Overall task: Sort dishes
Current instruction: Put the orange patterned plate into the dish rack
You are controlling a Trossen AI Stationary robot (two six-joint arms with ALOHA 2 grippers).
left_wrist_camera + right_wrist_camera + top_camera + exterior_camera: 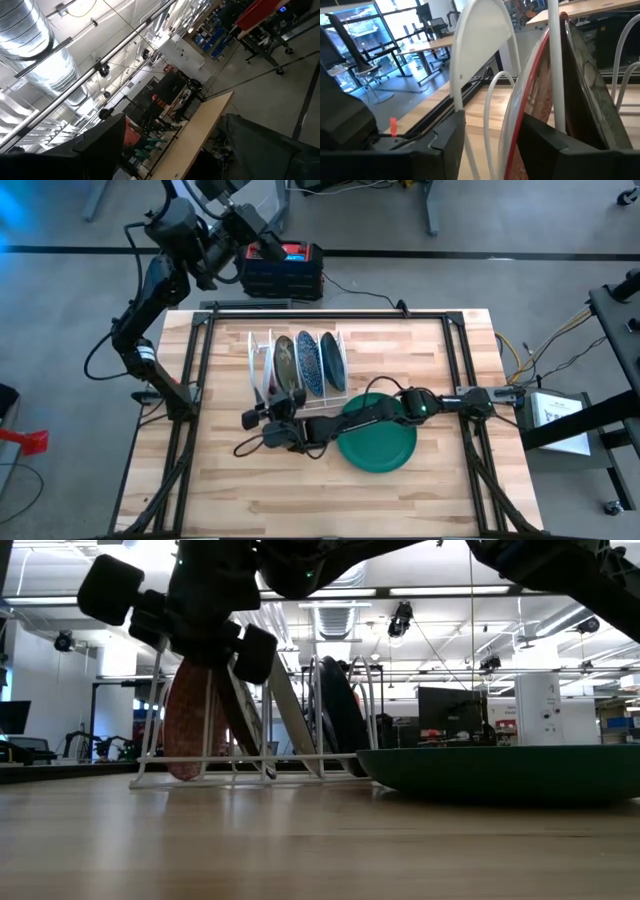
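Note:
A white wire rack [254,356] stands on the table's far middle. In it, on edge, are a red-pink plate [266,366], a greyish-brown plate [285,363] and two dark blue plates [318,361]. A dark green plate [385,444] lies flat on the table to the rack's near right. My right gripper [268,409] reaches level from the table's right to the rack's near left end. It is open, with a finger on either side of the red-pink plate's rim [520,117]. My left gripper [250,228] waits open, raised beyond the far left corner. My right gripper's jaws stand level on either side of the red-pink plate's near rim [516,135], coming from the near side. One finger [445,145] is clearly apart from the rim. I cannot tell whether the other finger [545,145] touches it. The plate stands on edge in the rack.
A white rack wire [480,50] arches just in front of my right gripper. My right arm [400,406] lies across the green plate's far edge. A dark box with red parts [282,270] sits beyond the table's far edge. Black frame bars run along the table's sides.

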